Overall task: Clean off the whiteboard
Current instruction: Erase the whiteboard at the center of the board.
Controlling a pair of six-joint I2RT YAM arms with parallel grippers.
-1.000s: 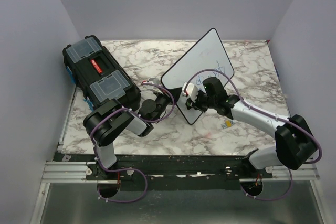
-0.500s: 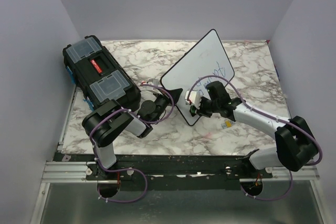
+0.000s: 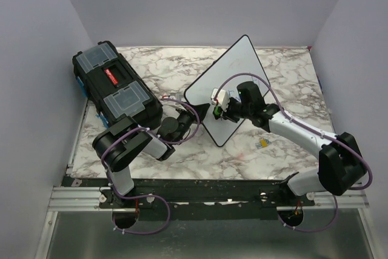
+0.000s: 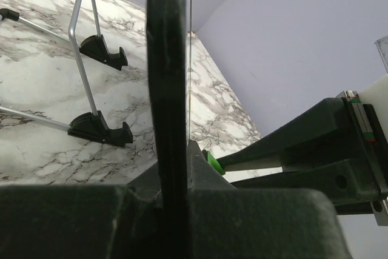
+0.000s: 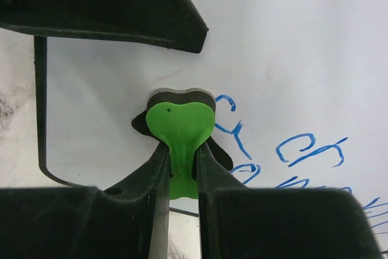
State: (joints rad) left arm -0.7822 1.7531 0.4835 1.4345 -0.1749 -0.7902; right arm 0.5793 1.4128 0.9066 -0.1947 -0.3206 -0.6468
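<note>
Whiteboard [image 5: 303, 40] handwriting [image 5: 303, 150] cropped at edge, illegible.

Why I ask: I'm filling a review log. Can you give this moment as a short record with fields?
board: propped at a tilt on the table
writing: blue, on the board's face
left hand: shut on the board's black edge
right hand: shut on a green eraser
eraser: against the board, just left of the writing in the right wrist view
toolbox: black, lid shut, on the table's left side
</note>
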